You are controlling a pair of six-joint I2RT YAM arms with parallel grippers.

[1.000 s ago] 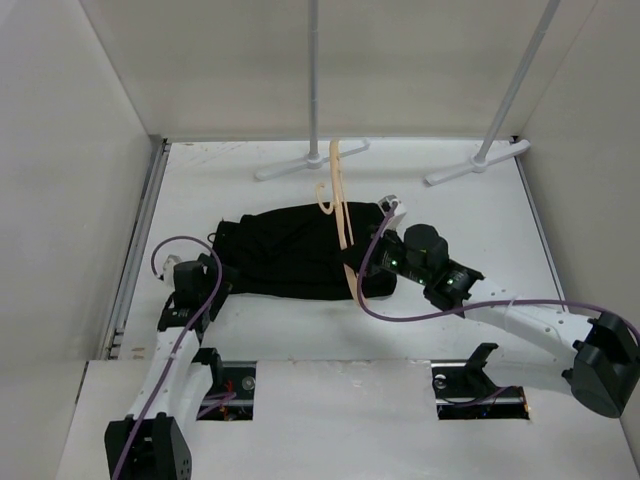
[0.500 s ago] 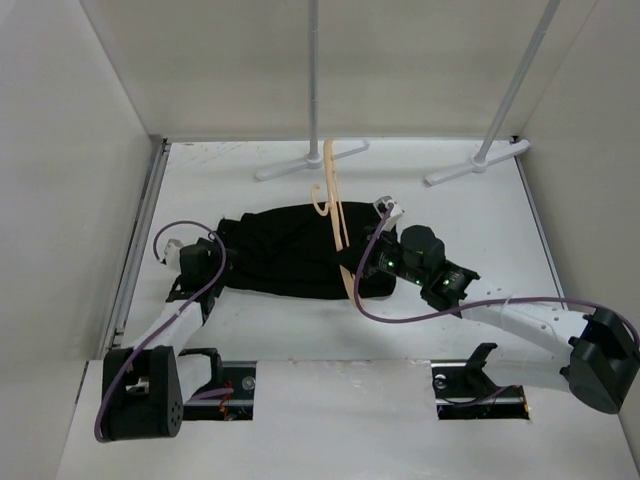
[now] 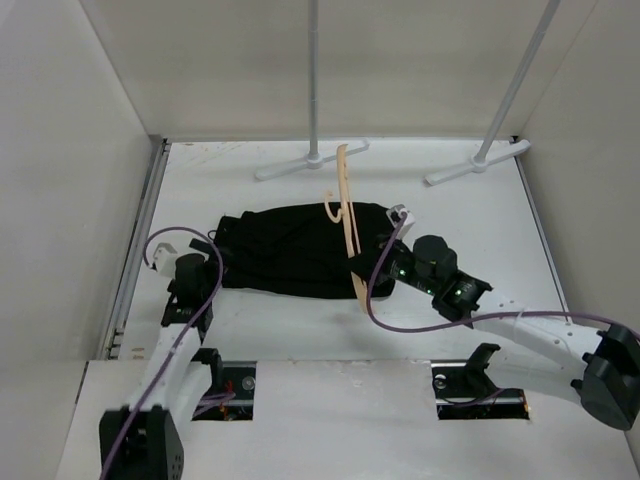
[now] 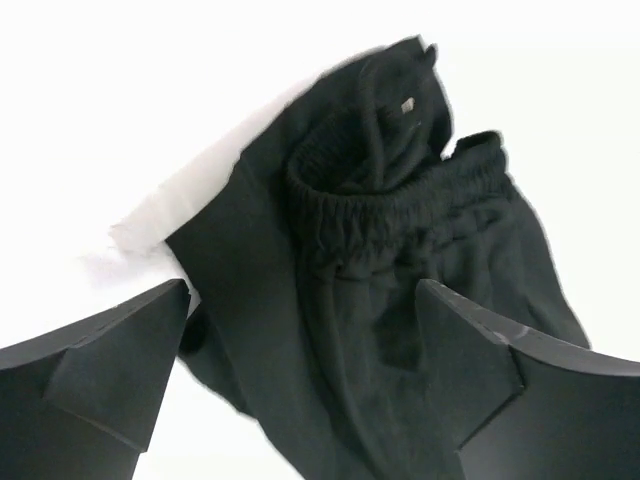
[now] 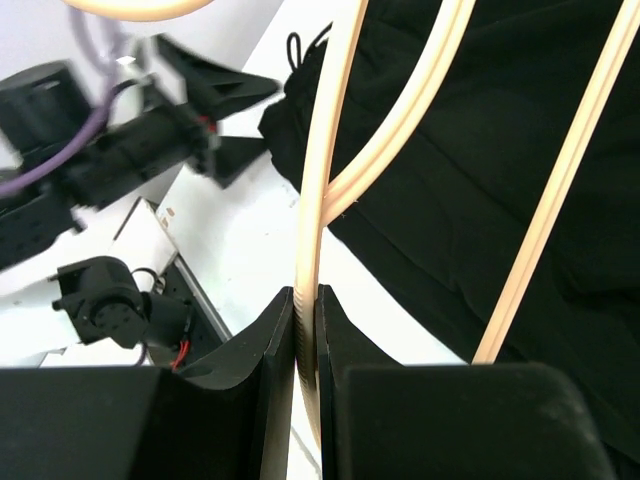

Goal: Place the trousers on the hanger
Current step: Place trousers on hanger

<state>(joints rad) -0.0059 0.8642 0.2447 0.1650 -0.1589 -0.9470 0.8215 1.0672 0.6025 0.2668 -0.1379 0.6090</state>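
While your right pincer [image 5: 305, 300] stays clamped on the hanger [image 3: 347, 215], now nudged slightly right over the trousers [image 3: 290, 255] on the desk [image 3: 480, 215], your left pincer [image 4: 300, 300] gapes open by the waistband [image 4: 400, 210]; threading looks unfinished.

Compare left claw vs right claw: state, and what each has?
Left claw stands wide open; right claw is shut on the thin wood of the hanger. Left claw holds nothing and faces the elastic waistband of the trousers; right claw holds the hanger across the trousers' other end. Shared: both sit beside the trousers, one at each end.
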